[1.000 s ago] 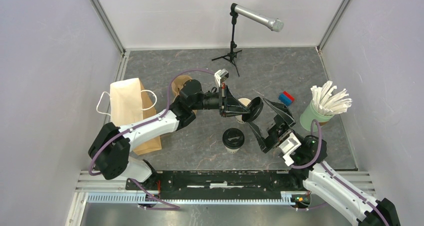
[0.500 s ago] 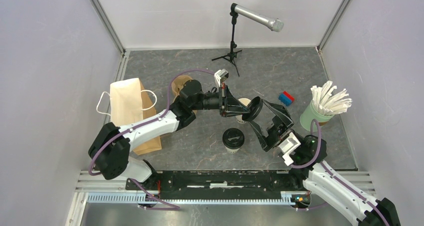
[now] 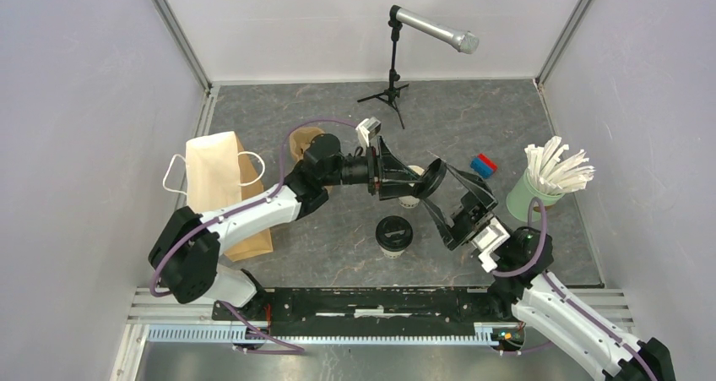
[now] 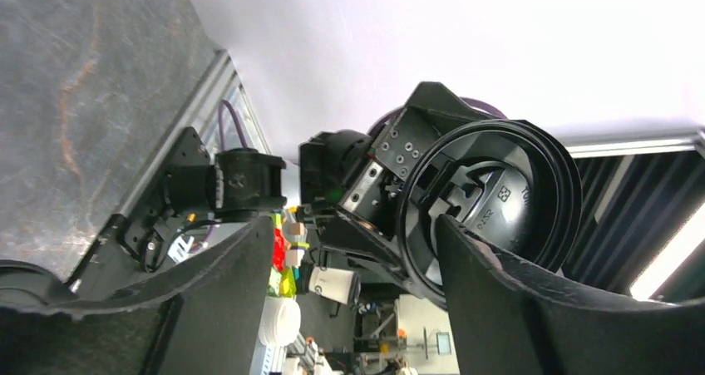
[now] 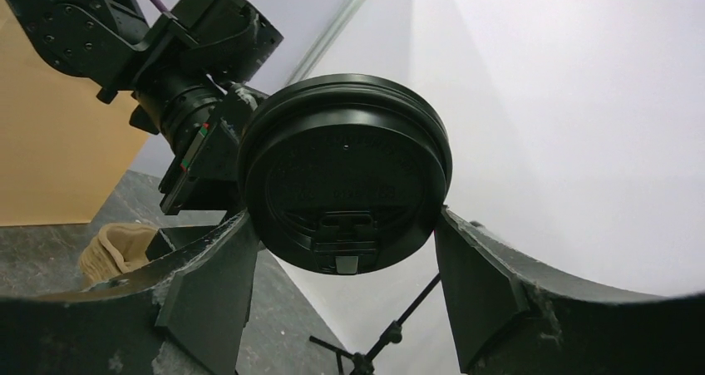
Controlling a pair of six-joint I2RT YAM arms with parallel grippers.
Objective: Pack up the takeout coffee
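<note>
Our right gripper pinches the black lid across its rim, since we judge it light and bendy, while our left gripper stands spread.

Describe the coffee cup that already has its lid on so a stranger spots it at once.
On the grey table, look just beyond the middle of the black rail at the near edge. The small white lidded cup stands alone there; unlike the open cup behind it, it wears a black lid.
</note>
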